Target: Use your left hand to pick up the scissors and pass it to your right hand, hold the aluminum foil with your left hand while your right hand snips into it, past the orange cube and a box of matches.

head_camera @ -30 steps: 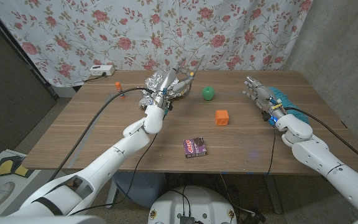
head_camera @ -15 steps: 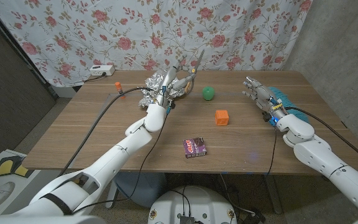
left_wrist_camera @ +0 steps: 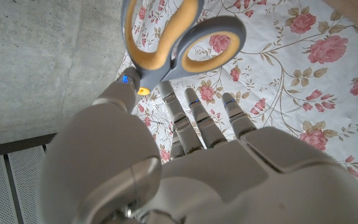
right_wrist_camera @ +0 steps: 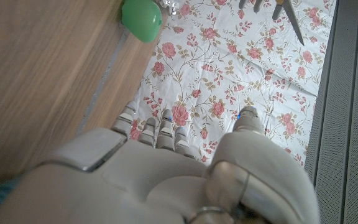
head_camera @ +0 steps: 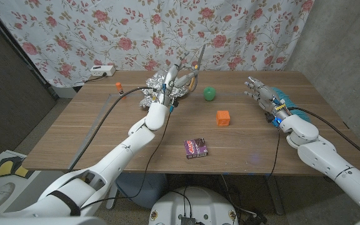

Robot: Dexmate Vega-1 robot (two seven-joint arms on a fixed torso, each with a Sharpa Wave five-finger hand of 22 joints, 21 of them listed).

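The left hand (head_camera: 175, 80) is holding the scissors (head_camera: 193, 65) raised above the far part of the worktop (head_camera: 92, 125), blades pointing up toward the flowered curtain (head_camera: 105, 31). In the left wrist view the scissors (left_wrist_camera: 179, 40) are showing grey handles with yellow lining, and the fingers (left_wrist_camera: 194, 118) are gripping them at the handle end. The foil (head_camera: 155, 87) is lying crumpled on the worktop just beside and beneath that hand, at the far edge.

The right hand (head_camera: 260, 94) is hovering over the right side of the worktop, well apart from the scissors, fingers (head_camera: 252, 87) spread and holding nothing. The right wrist view is showing the same: the right hand (right_wrist_camera: 166, 162) with fingers extended and nothing between them.

The orange cube (head_camera: 223, 117) is sitting on the worktop between the 2 hands, nearer the middle. The matchbox (head_camera: 195, 147) is lying nearer the front edge, apart from the cube. A green toy apple (head_camera: 210, 94) is resting between the foil and the right hand; it is also appearing in the right wrist view (right_wrist_camera: 140, 18). A small orange item (head_camera: 117, 85) is standing to the left of the foil. A white power strip (head_camera: 102, 70) is lying at the worktop's far left corner.
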